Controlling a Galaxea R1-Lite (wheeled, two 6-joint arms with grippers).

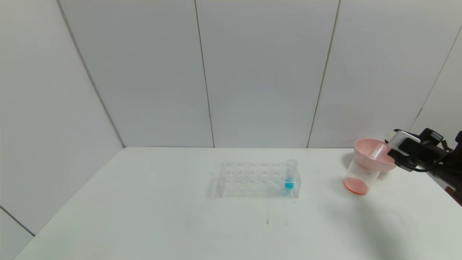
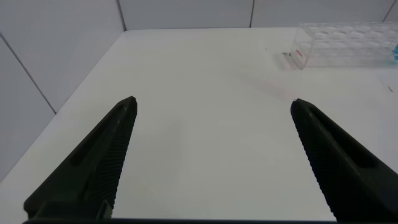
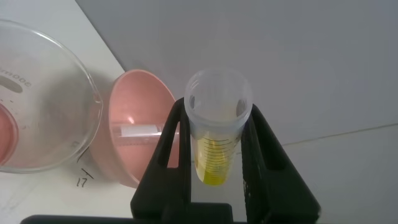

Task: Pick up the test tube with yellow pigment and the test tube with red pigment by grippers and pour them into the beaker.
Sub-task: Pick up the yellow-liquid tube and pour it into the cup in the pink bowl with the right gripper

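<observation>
Pretty even, bright overhead light, nothing harsh. Soft shadows sit on the desk [image 1: 144, 216], one left of the tube rack [image 1: 258, 180] and a wide faint one near the beaker [image 1: 359, 178]. Wall seams bow near the head view's edges. Close up, the right tool [image 3: 214, 168] looks slightly soft.

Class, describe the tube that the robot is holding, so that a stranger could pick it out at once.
Look at the table's right edge, by the beaker and pink bowl. There the right gripper clamps the test tube with yellow pigment; the only racked tube holds blue.
</observation>
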